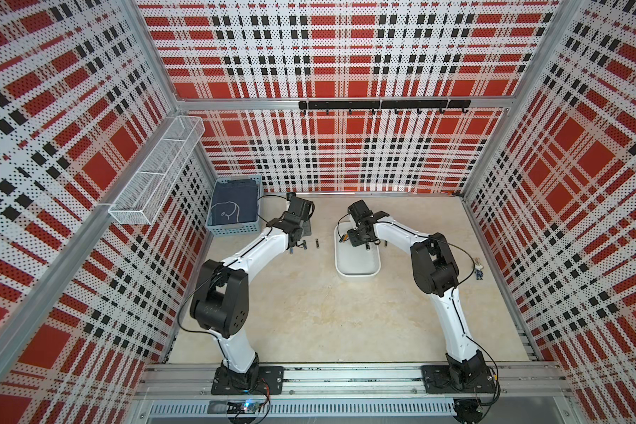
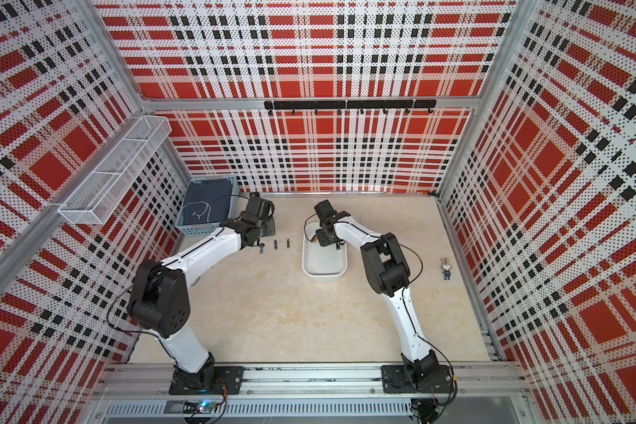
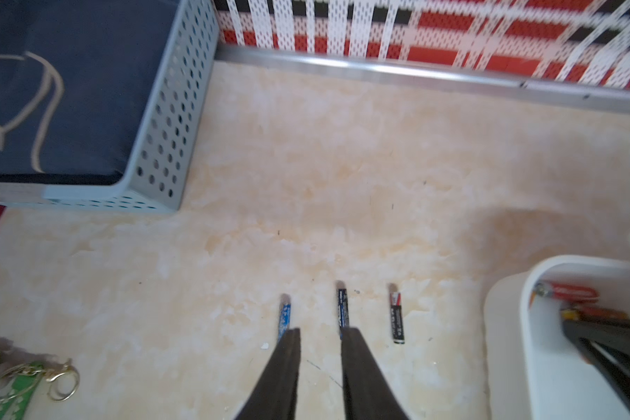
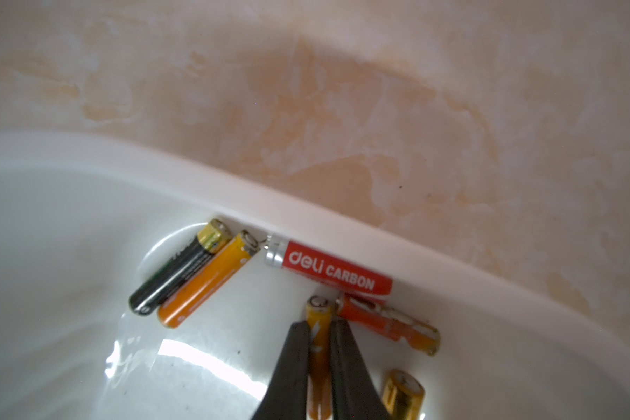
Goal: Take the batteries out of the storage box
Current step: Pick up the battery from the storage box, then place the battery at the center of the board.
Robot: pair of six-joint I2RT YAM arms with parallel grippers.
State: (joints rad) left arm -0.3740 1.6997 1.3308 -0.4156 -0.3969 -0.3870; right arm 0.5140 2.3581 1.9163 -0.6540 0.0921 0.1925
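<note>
Looking down in both top views and finding the storage box [image 1: 357, 264] [image 2: 324, 265] on the bench [image 1: 309, 312], a little toward 12 o'clock from centre. Finding three batteries [image 1: 304, 245] in a row on the bench at the box's 9 o'clock, with the left tool [image 1: 297, 245] above that row and the right tool [image 1: 362, 242] down in the box's 12 o'clock end. Noting a light-blue basket [image 1: 232, 230] at the bench's 10 o'clock corner. Turning to the left wrist view: holding the left tool [image 3: 321, 332] spread and gripping nothing, with tips over the ends of a blue battery [image 3: 284, 316] and a dark-blue battery [image 3: 343, 309]; spotting a black-and-red battery [image 3: 397, 316] just beside, between those two and the box. Turning to the right wrist view: pinching a yellow battery [image 4: 319, 305] with the right tool [image 4: 320, 323] inside the box, near its wall; seeing a red battery [image 4: 335, 271] along that wall, plus a black-and-gold battery [image 4: 179, 269] and an orange battery [image 4: 204, 280] touching side by side.
</note>
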